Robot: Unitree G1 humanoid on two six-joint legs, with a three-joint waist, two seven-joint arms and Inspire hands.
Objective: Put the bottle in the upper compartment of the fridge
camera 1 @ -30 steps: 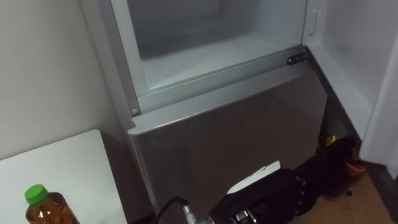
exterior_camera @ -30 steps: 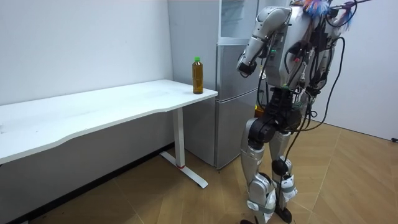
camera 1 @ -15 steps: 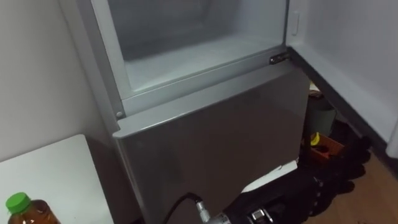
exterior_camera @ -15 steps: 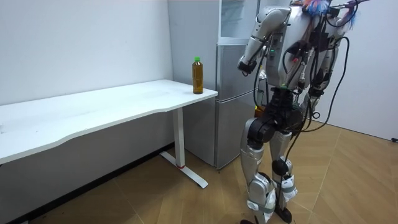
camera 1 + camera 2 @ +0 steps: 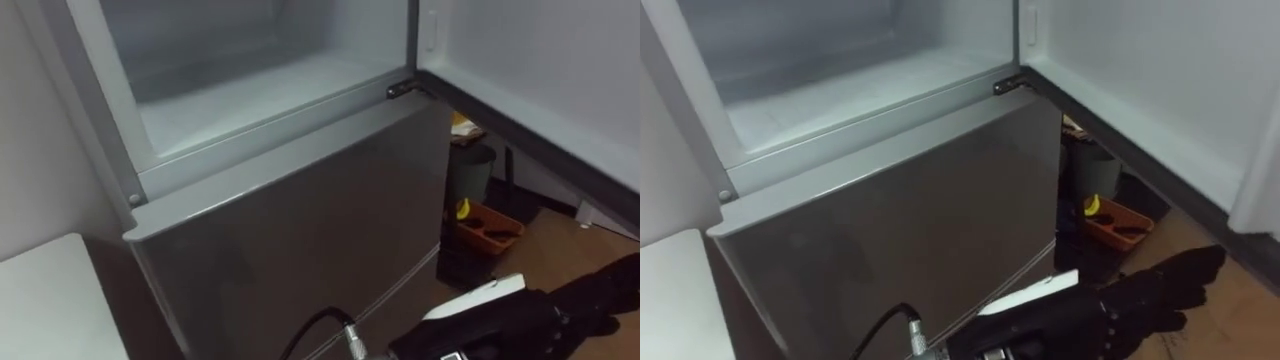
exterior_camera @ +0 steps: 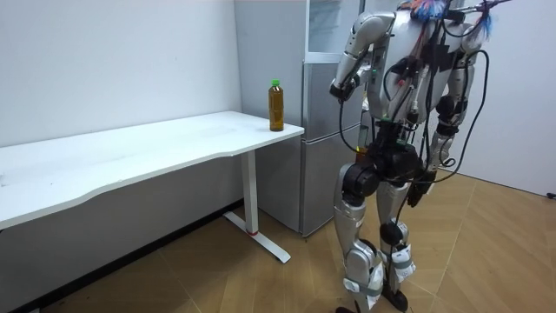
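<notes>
The bottle [image 6: 275, 104] stands upright on the white table's [image 6: 174, 143] corner, near the fridge [image 6: 320, 156]; the upper compartment [image 5: 250, 90] is open; the left hand [image 5: 1150, 295] hangs before the lower door [image 5: 300, 230], fingers seemingly slack, holding nothing; the right hand's [image 6: 441, 152] fingers I cannot tell.

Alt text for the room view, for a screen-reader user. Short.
A humanoid robot stands close in front of a grey fridge, one arm raised toward it. A brown bottle with a green cap stands upright on the corner of a long white table next to the fridge, untouched. Wooden floor, white walls.
</notes>
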